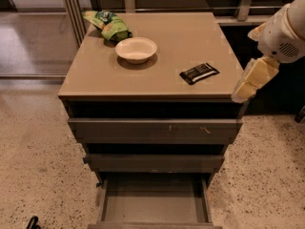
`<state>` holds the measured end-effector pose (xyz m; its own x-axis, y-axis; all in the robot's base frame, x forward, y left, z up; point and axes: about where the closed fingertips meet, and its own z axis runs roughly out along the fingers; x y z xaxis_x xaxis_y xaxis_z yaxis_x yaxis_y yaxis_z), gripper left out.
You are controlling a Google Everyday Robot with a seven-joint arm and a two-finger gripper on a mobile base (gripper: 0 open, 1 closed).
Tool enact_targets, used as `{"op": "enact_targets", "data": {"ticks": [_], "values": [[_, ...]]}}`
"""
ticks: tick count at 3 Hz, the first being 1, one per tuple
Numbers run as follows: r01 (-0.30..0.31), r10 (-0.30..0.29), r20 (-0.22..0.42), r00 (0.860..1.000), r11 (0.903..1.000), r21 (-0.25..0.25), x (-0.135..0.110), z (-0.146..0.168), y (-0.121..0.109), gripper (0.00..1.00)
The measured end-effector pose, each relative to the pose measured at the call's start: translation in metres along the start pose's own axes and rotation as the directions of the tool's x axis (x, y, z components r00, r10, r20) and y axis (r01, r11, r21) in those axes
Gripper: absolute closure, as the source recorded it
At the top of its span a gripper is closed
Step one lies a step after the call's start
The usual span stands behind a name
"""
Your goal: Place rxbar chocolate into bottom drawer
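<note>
The rxbar chocolate (199, 73), a flat black wrapper with white lettering, lies on the cabinet top (157, 56) near its right front corner. The bottom drawer (155, 202) is pulled out and shows a bare grey floor. My gripper (245, 87), cream coloured, hangs at the cabinet's right edge, just right of and higher than the bar, not touching it.
A white bowl (136, 49) stands on the cabinet top left of centre. A green chip bag (107, 25) lies at the back left corner. The two upper drawers (155, 130) stick out slightly. Speckled floor surrounds the cabinet. A glass partition stands at the left.
</note>
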<state>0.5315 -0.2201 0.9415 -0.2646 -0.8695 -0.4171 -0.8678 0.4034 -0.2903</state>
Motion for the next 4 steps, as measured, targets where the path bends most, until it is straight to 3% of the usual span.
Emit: {"op": "enact_targets", "data": {"ticks": [1, 2, 3, 4], "values": [[-0.063, 0.064, 0.051, 0.997, 0.9976, -0.028, 0.001, 0.037, -0.051, 0.00], [-0.149, 0.148, -0.016, 0.989, 0.9756, -0.162, 0.008, 0.097, -0.079, 0.00], [-0.207, 0.181, -0.110, 0.977, 0.9271, -0.313, 0.012, 0.149, -0.081, 0.00], [-0.224, 0.183, -0.146, 0.972, 0.9090, -0.352, 0.025, 0.170, -0.084, 0.00]]}}
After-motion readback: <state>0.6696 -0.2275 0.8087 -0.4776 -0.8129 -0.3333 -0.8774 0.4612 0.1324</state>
